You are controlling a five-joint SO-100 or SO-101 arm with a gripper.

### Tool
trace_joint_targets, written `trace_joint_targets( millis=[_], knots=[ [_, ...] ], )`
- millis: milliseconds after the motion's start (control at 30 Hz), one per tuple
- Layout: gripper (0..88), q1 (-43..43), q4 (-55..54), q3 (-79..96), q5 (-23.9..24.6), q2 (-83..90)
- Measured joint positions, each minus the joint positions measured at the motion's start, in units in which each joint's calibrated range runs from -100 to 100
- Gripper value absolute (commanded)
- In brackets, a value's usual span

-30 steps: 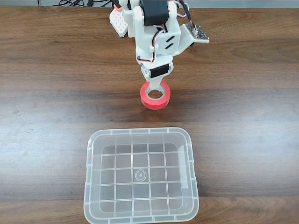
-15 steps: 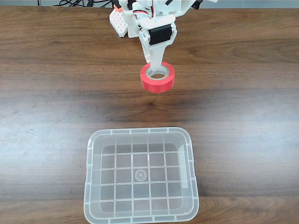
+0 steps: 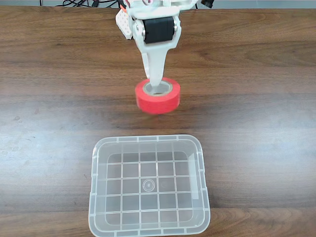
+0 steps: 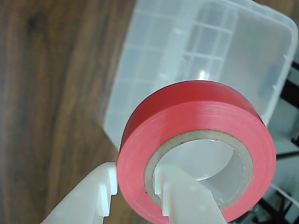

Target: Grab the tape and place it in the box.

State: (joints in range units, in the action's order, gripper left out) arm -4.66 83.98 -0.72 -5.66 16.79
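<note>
The white two-finger gripper (image 3: 157, 88) is clamped on the small round roll of bright red-orange tape (image 3: 158, 100) — one finger runs down through the grey-beige core, the other sits outside the roll's wall. In the wrist view that grip is plain: the wall of the tape (image 4: 196, 116) is pinched between the two white fingers (image 4: 180, 196), and the gripper (image 4: 135, 193) enters from the bottom edge. The roll lies flat-side up in the fixed view, slightly blurred, held above the dark brown wooden table (image 3: 256, 103) and short of the clear translucent plastic bin (image 3: 149, 186) with rounded corners and a grid-patterned bottom. The bin sits at the near edge of the fixed view, open side up, with a strip of bare table between its far rim and the tape. In the wrist view the bin (image 4: 196, 51) lies beyond the roll, out of focus. Behind the arm, at the table's far edge, a white part of the arm's base with a dotted face (image 3: 124, 22) shows — nothing stands between tape and bin.
</note>
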Motion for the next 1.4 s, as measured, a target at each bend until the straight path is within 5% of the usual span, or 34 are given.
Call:
trace_joint_targets(
  millis=[633,900,1400],
  knots=[
    [5.1,0.9,0.0,-50.63,-0.05,-54.33],
    [16.3,0.9,0.0,-55.87,-0.31,-60.86],
    [16.5,0.98,0.0,-55.87,-0.37,-61.03]
  ],
)
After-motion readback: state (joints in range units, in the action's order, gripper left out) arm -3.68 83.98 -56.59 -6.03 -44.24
